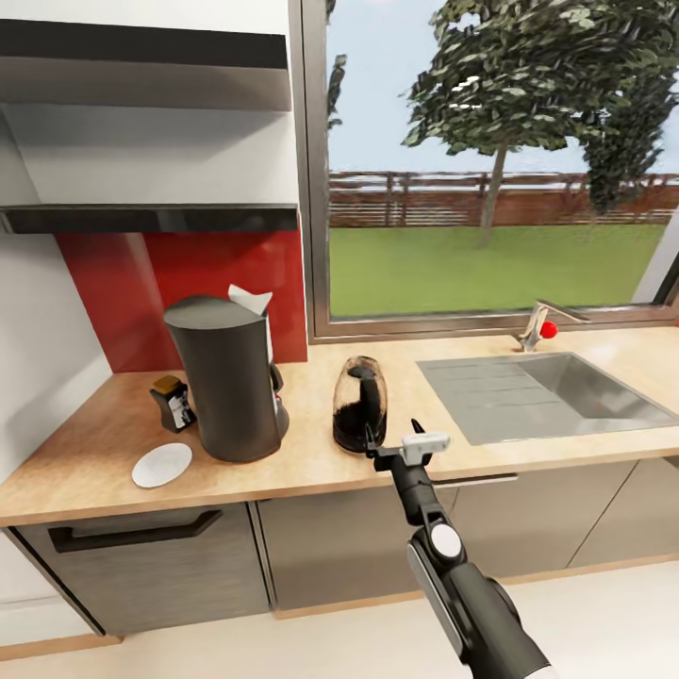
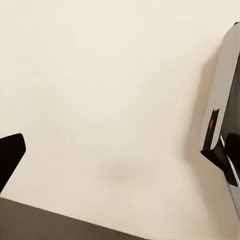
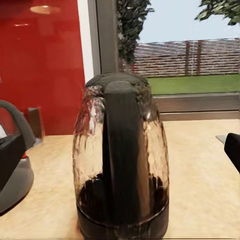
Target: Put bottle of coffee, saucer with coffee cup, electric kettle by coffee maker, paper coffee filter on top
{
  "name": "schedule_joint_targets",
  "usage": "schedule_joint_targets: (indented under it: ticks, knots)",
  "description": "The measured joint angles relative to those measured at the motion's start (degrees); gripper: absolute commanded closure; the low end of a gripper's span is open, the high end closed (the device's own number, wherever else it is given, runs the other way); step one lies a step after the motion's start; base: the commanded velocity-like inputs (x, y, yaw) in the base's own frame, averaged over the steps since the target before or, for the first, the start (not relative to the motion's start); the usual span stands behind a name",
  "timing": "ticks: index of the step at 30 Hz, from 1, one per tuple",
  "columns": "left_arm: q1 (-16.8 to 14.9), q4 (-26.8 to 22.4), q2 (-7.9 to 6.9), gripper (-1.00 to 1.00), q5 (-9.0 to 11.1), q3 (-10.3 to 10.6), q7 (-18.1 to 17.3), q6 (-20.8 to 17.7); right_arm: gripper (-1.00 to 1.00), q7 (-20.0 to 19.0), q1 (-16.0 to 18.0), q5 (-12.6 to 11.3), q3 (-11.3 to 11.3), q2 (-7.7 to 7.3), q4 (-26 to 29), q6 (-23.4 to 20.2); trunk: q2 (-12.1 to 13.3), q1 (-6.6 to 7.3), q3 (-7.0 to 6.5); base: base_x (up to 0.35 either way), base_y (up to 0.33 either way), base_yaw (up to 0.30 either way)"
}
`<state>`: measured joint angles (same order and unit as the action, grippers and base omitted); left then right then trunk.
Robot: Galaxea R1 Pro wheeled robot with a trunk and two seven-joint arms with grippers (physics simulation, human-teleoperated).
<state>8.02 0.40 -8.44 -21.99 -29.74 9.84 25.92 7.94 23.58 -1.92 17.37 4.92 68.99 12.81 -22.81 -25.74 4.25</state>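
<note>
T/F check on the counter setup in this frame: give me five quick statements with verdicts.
1. The electric kettle stands on the kitchen countertop, between the coffee maker and the sink. True.
2. The coffee cup sits on the saucer. False: the saucer is bare.
3. The paper coffee filter rests atop the coffee maker. True.
4. The bottle of coffee is on the kitchen shelf. False: it is on the counter beside the coffee maker.
5. The right gripper grips the kettle. False: it is open, just in front of it.
</note>
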Motion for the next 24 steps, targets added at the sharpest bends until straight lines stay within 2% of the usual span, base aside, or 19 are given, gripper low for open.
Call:
schedule_joint_targets:
  ticks: [5,15,24]
  knots:
    - [0.00,0.00,0.00,-1.00,-0.06,0.06,0.01,-0.26,-1.00,0.00,0.00,-0.07,0.00,0.01,-2.77,0.18,0.00,0.01,0.00,0.266,0.101,0.000]
    - [0.00,-0.07,0.08,-1.00,-0.07,0.22,0.06,-3.90,-1.00,0.01,0.00,-0.10,-0.04,0.01,-4.17,0.24,-0.01,0.02,0.00,0.295,0.142,0.000]
    - [0.00,-0.08,0.09,-1.00,-0.08,0.22,0.05,-4.13,-1.00,-0.01,0.00,-0.08,-0.05,-0.02,-7.68,0.28,0.00,-0.01,0.00,0.060,0.025,0.000]
